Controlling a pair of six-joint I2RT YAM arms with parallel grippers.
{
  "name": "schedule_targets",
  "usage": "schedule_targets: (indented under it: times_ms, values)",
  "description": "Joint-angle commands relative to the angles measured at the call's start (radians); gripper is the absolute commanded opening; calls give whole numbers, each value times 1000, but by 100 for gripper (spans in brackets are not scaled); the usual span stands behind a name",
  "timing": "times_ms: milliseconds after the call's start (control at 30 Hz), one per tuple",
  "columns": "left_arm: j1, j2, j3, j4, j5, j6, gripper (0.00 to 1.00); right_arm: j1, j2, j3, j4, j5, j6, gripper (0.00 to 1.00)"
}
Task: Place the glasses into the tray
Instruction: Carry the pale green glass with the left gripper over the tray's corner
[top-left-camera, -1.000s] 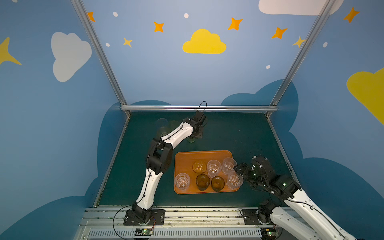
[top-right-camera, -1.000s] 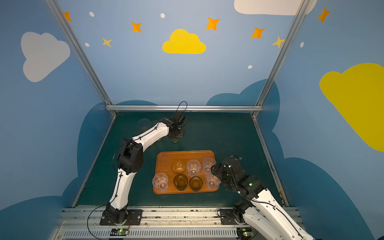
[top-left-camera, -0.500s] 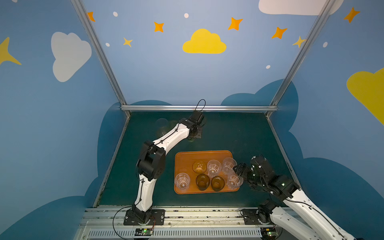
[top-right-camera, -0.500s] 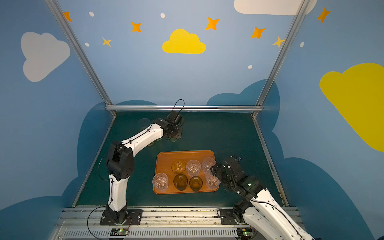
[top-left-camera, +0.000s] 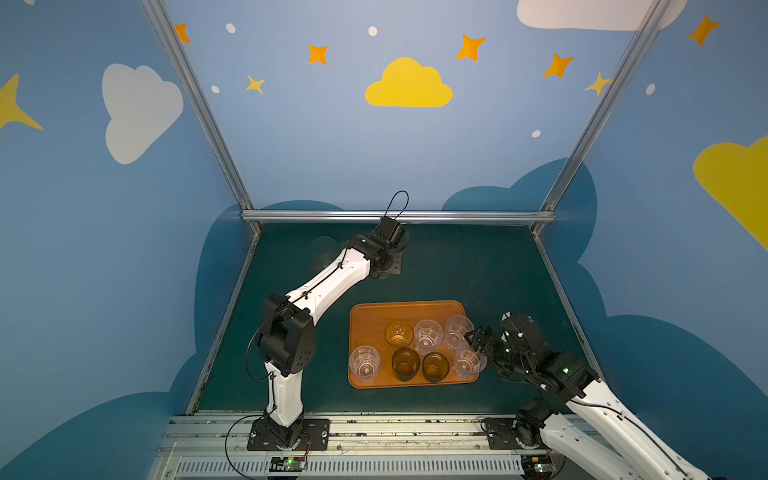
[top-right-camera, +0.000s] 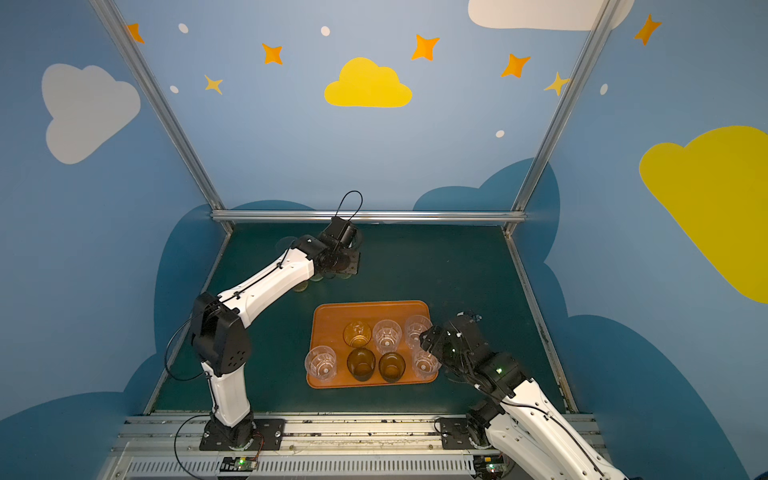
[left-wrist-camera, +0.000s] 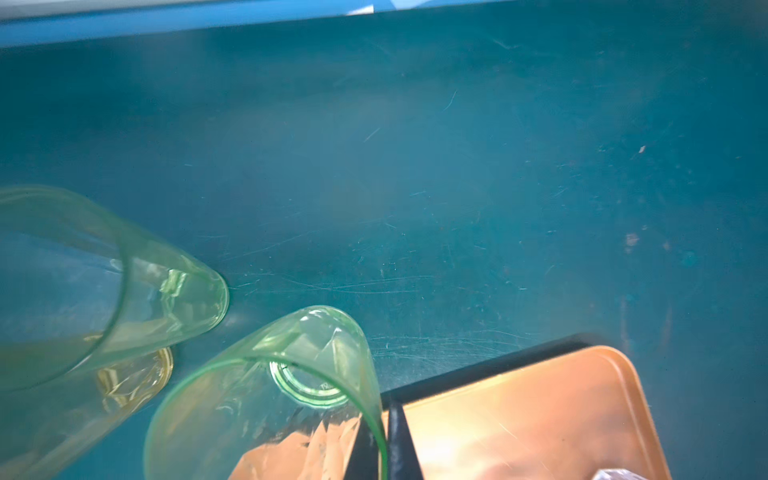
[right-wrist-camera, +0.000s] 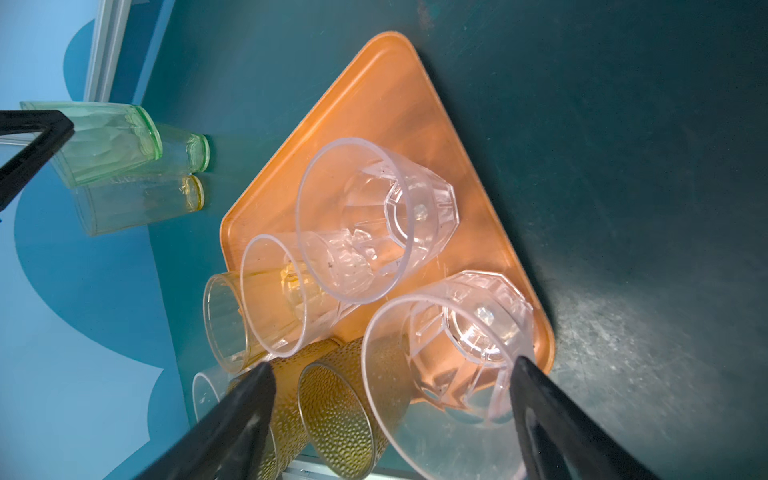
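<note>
In a top view the tray (top-left-camera: 374, 311) lies near the front of the green mat (top-left-camera: 478, 266). Seven glasses stand in it, crowded toward its near and right edges, which leaves the far strip free for more. My left arm reaches to the far-left cluster, and its wrist hides the fingers here.

In the left wrist view, the left gripper (left-wrist-camera: 384, 440) is pressed almost together. It pinches the rim of a green glass (left-wrist-camera: 291, 374), one finger inside and one outside. I judge that grip suits a wall this thin and slick. The glass is off the mat. A second green glass (left-wrist-camera: 124, 282) and a yellow glass (left-wrist-camera: 137, 374) stand just beside it, and the tray corner is near.

In the right wrist view, the right gripper (right-wrist-camera: 390, 399) has its fingers spread wide. They straddle a clear faceted glass (right-wrist-camera: 465, 332) standing at the tray's corner and grip nothing. I read this as clearance around a glass already placed.
</note>
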Motion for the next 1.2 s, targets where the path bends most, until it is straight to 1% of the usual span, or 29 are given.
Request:
schedule_targets:
  times_ms: [0, 200, 333, 533, 800, 1167]
  values:
    - [-7, -67, -34, -61, -26, -12, 4, -4, -33, -18, 8, 0, -8, 87]
    - [-13, -194, -156, -46, -41, -23, 4, -4, -75, -41, 13, 8, -17, 87]
    - [-16, -272, -213, -39, -21, -30, 4, -6, -87, -49, 21, -13, -30, 88]
    - [-17, -384, -321, -7, -35, -51, 4, -6, -109, -56, 50, -46, -46, 88]
    - [-17, -470, -414, -37, -58, -80, 4, -5, -140, -63, 73, -60, -63, 87]
    - [-25, -548, -517, -78, -29, -112, 4, -5, -173, -71, 76, -60, -91, 87]
